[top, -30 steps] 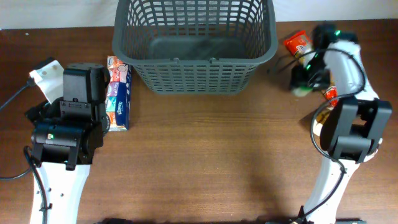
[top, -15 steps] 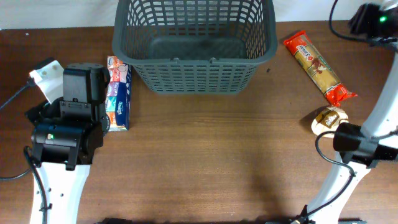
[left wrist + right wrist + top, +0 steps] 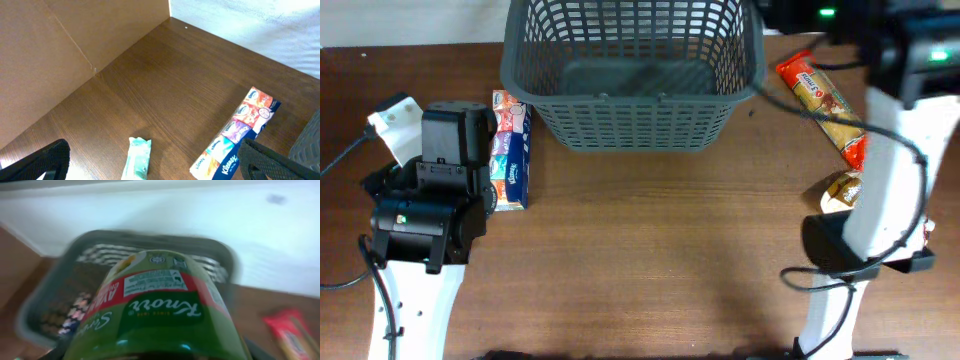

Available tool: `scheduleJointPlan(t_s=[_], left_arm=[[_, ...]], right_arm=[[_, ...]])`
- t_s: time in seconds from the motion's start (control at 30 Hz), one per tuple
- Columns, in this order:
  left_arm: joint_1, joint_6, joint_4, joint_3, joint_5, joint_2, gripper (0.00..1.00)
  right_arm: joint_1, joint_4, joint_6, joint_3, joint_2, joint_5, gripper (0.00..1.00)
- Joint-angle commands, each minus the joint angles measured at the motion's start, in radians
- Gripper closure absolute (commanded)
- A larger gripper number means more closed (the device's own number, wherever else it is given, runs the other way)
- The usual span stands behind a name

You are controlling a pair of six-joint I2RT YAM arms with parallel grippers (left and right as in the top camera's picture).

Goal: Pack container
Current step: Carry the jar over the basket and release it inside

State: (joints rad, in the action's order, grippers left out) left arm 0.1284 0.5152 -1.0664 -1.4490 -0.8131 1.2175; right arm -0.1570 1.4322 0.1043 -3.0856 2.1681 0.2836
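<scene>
Overhead and wrist views, packing in progress. The container (image 3: 630,125) stands at the far middle of the table (image 3: 650,260), its long axis running left to right, and I see nothing in it.

The right gripper (image 3: 152,347) is lifted clear of the table. Its fingers are mostly hidden, but the green Knorr tub (image 3: 155,310) fills its wrist view, off the surface, so I judge it clamped on the tub. From this tub the container lies ahead and slightly left, rim below it, with the pasta pack (image 3: 825,105) off to the right. The carry should therefore go forward and left over the near right corner, then down.

The left gripper (image 3: 157,162) hangs with its jaws spread wide and holds nothing, beside the tissue pack (image 3: 510,150). The right arm (image 3: 890,150) looks the nearer to the container.
</scene>
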Motion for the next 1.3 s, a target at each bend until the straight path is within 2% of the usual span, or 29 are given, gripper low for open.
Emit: scheduleJointPlan(t_s=[0.0, 0.2, 0.67, 0.8, 0.97, 1.03, 1.1, 1.17, 1.2, 1.27], left_arm=[[-0.005, -0.016, -0.002, -0.01, -0.014, 0.001, 0.01], [-0.005, -0.016, -0.002, -0.01, -0.014, 0.001, 0.0], [-0.005, -0.016, -0.002, -0.01, -0.014, 0.001, 0.0], [-0.005, -0.016, -0.002, -0.01, -0.014, 0.001, 0.01], [-0.005, -0.016, -0.002, -0.01, -0.014, 0.001, 0.0], [-0.005, -0.016, -0.002, -0.01, -0.014, 0.001, 0.0], [-0.005, -0.016, -0.002, -0.01, -0.014, 0.001, 0.0], [-0.005, -0.016, -0.002, -0.01, -0.014, 0.001, 0.0], [-0.005, -0.016, -0.002, -0.01, -0.014, 0.001, 0.0], [-0.005, -0.016, -0.002, -0.01, -0.014, 0.001, 0.0]], right_arm=[[-0.083, -0.061, -0.019, 0.075, -0.013, 0.016, 0.96], [-0.158, -0.177, -0.022, 0.309, 0.003, 0.015, 0.96], [-0.164, -0.34, -0.021, 0.825, 0.068, -0.116, 0.96], [-0.163, -0.375, -0.021, 0.922, 0.068, -0.116, 0.96], [-0.162, -0.383, -0.022, 0.938, 0.069, -0.116, 0.95], [-0.162, -0.394, -0.022, 0.938, 0.069, -0.116, 0.88], [-0.162, -0.398, -0.021, 0.938, 0.069, -0.116, 0.75], [-0.162, -0.402, -0.021, 0.938, 0.069, -0.116, 0.6], [-0.162, -0.404, -0.021, 0.938, 0.069, -0.116, 0.48], [-0.162, -0.408, -0.021, 0.938, 0.069, -0.116, 0.38]])
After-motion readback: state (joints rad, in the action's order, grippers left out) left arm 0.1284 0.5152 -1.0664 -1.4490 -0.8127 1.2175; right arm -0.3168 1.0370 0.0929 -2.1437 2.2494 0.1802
